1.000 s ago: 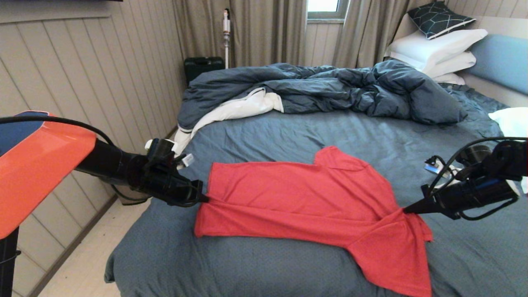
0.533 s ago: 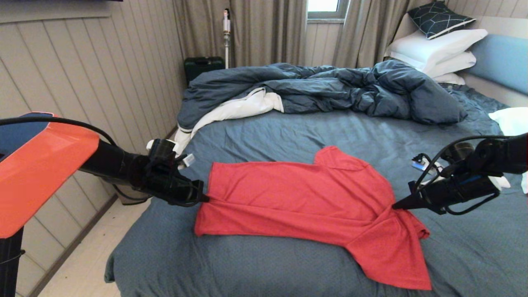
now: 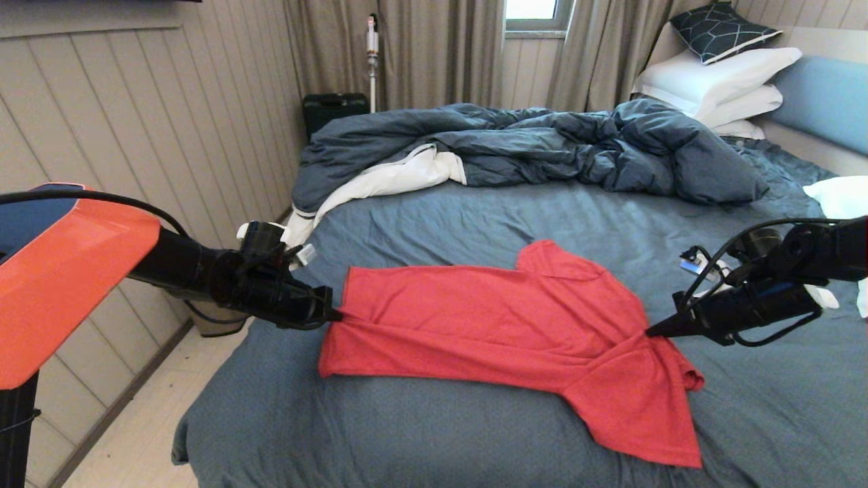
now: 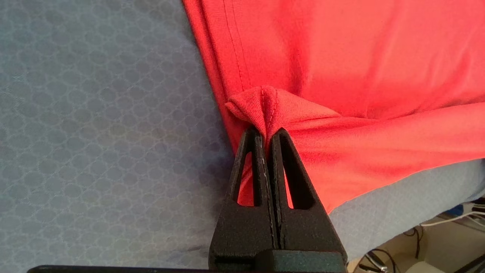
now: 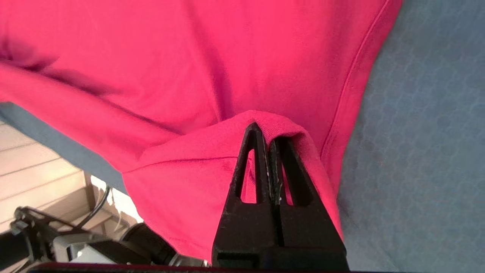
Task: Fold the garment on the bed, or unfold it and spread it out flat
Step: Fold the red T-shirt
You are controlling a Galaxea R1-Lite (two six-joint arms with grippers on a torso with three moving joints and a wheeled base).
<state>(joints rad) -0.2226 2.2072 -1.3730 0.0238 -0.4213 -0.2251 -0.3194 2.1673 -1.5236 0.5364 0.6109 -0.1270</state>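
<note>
The red T-shirt [image 3: 488,325] lies plain side up across the near part of the bed [image 3: 420,224], its lettering hidden. At its hem end my left gripper [image 3: 337,316] is shut on a pinch of the hem [image 4: 265,104], low over the sheet. My right gripper [image 3: 649,333] is shut on a fold of fabric [image 5: 265,123] at the shoulder end, lifted a little. A sleeve [image 3: 644,407] trails toward the front edge of the bed. The cloth between the grippers is drawn fairly taut.
A rumpled dark blue duvet [image 3: 529,146] with white lining fills the far half of the bed. White pillows [image 3: 719,85] stack against the headboard at the far right. The bed's left edge drops to the floor [image 3: 135,434] beside a panelled wall.
My right gripper has drawn back from the front edge toward the middle, pulling the shoulder fold and sleeve with it. My left gripper has shifted slightly, still holding the hem.
</note>
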